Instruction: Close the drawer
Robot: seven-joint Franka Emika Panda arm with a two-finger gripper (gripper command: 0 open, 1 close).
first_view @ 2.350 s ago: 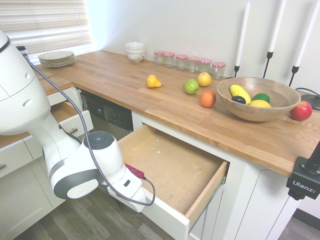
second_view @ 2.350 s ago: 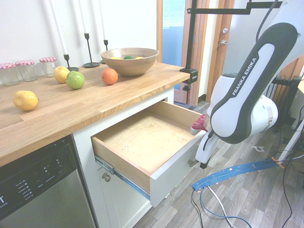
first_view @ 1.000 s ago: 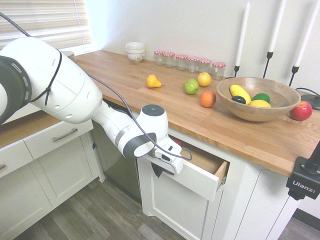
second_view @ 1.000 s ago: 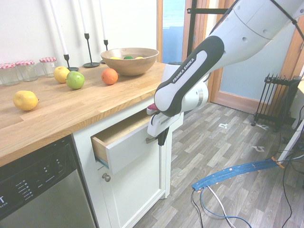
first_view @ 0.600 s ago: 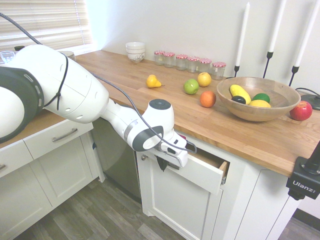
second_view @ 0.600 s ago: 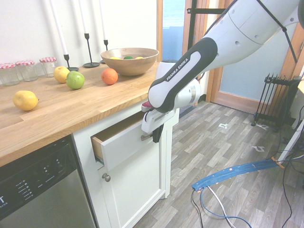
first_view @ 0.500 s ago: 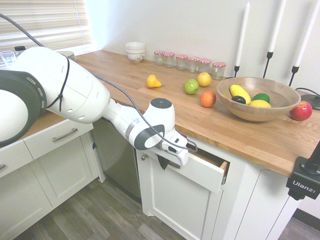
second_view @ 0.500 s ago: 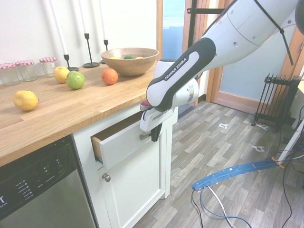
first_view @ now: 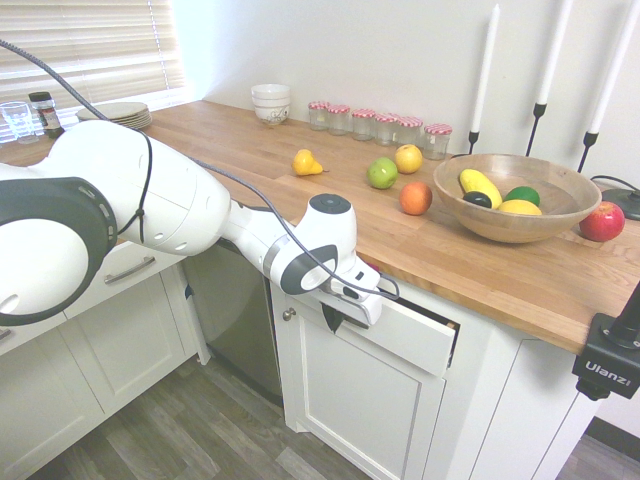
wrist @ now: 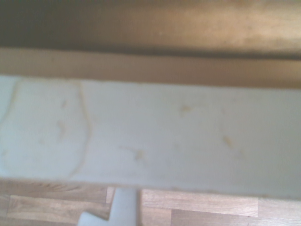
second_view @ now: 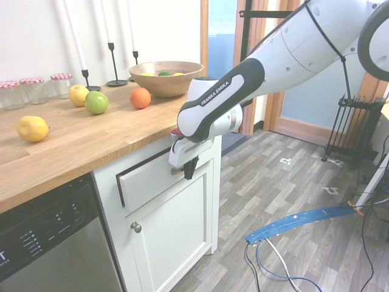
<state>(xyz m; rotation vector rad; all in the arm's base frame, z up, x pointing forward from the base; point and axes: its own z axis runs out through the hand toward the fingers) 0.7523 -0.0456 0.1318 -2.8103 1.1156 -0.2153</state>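
While nearly shut, the drawer runs along the counter.

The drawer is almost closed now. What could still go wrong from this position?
1. The drawer still shows a thin dark gap under the countertop; if the push ends early, it may stay slightly open.
2. The shut gripper hangs down at the handle; it might catch on the handle when the arm withdraws and pull the drawer out again.
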